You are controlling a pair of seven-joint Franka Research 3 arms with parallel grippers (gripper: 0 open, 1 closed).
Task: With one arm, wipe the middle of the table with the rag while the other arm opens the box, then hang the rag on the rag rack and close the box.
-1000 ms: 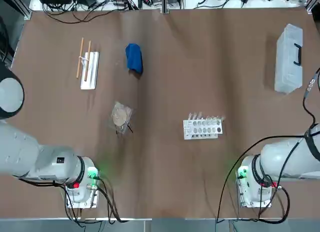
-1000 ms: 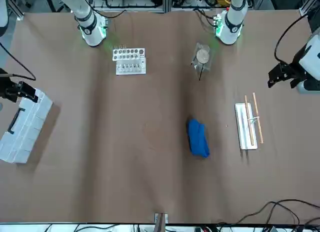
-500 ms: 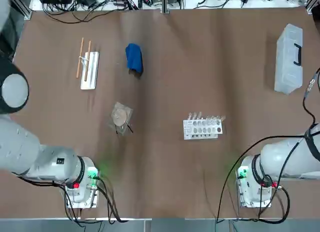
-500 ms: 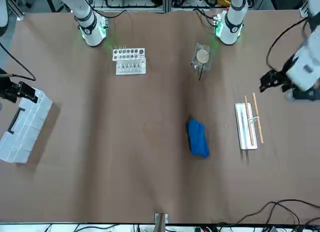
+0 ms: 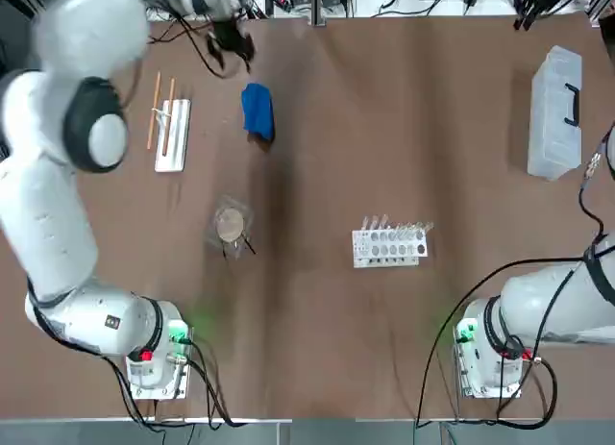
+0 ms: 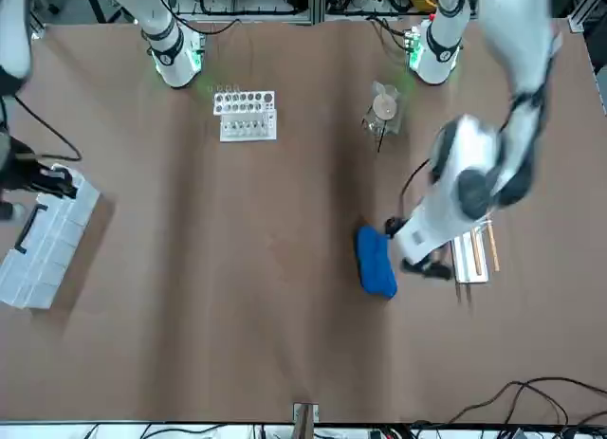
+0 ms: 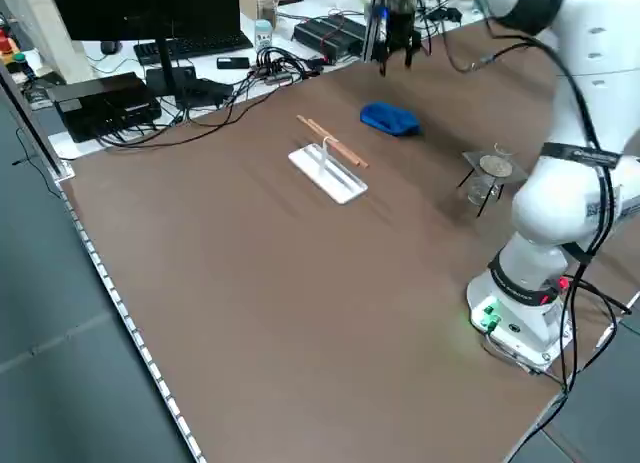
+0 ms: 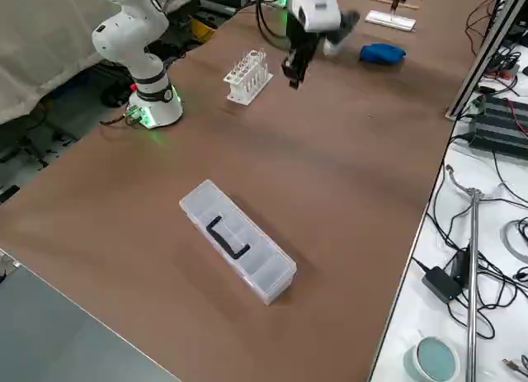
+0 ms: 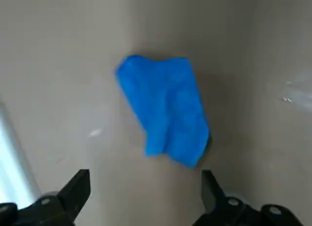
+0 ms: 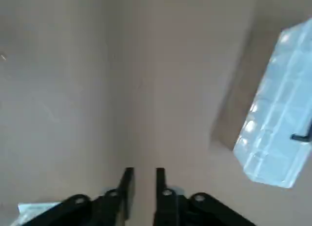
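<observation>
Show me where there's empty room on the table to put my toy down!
There's a wide bare patch between the white tube rack and the clear box. Another lies between the blue rag and that box. It's crowded around the rag rack, where the left gripper hangs near the rag.

So the left arm's reaching way out over the table, bent at the elbow, with its gripper [image 9: 146, 192] hanging fingers-down and spread wide. Right arm's got its gripper [image 10: 145, 187] up in the air too, fingers a narrow gap apart.
</observation>
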